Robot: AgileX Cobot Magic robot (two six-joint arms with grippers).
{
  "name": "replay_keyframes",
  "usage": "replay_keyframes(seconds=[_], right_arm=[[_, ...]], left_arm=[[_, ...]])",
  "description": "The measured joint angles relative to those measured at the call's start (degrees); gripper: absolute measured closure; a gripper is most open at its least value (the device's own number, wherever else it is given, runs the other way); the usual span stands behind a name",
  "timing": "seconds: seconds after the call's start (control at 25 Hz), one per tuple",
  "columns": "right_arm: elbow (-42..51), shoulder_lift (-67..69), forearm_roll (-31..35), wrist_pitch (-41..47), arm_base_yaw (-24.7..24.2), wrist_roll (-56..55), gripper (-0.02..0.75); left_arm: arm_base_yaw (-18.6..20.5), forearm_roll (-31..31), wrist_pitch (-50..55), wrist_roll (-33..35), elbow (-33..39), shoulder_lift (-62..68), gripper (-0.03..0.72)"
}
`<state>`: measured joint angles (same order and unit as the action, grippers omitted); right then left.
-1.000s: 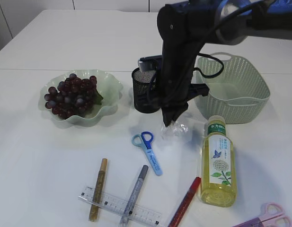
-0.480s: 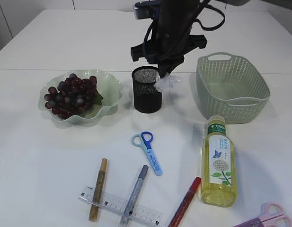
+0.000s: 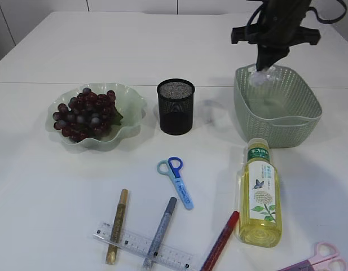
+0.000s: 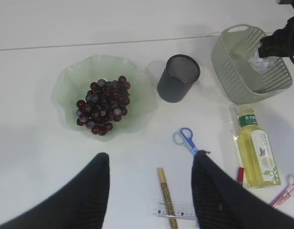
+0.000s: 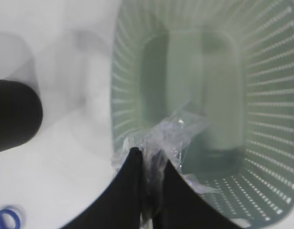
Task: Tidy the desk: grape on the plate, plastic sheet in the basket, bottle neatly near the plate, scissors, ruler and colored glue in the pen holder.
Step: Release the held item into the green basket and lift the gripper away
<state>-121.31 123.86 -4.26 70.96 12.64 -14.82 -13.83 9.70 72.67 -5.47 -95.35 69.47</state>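
My right gripper (image 3: pixel 267 65) is shut on the crumpled clear plastic sheet (image 5: pixel 175 131) and holds it just above the green basket (image 3: pixel 309 113), near its far left corner. High over the desk, my left gripper (image 4: pixel 150 160) is open and empty. The grape (image 3: pixel 86 113) lies on the green plate (image 3: pixel 134 101). A black mesh pen holder (image 3: pixel 175 106) stands upright between plate and basket. The bottle (image 3: pixel 260 195) lies on its side. Blue scissors (image 3: pixel 176 179), the clear ruler (image 3: pixel 142 245) and the gold (image 3: pixel 117 224), silver (image 3: pixel 161 228) and red (image 3: pixel 220 241) glue pens lie in front.
Pink scissors (image 3: pixel 320 259) lie at the front right corner. The gold and silver glue pens rest across the ruler. Inside the basket I see nothing but its floor (image 5: pixel 218 95).
My right arm has lifted the plastic sheet from the table in front of the pen holder and carried it up and rightward to over the basket. Nothing else has moved.
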Motion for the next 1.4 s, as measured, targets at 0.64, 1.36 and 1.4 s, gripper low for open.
replay_keyframes(seconds=[0.64,1.36,1.4], right_arm=[[-0.1,3.8,-0.2,0.3,-5.7,-0.1,0.710],[-0.1,4.1,0.2,0.3,-6.4,-0.1,0.484],[-0.1,4.1,0.4,0.3,-6.5,-0.1,0.439]], left_arm=[[0.0,0.0,0.0,0.0,0.0,0.0,0.303],[0.0,0.0,0.0,0.0,0.0,0.0,0.309],[0.0,0.0,0.0,0.0,0.0,0.0,0.309]])
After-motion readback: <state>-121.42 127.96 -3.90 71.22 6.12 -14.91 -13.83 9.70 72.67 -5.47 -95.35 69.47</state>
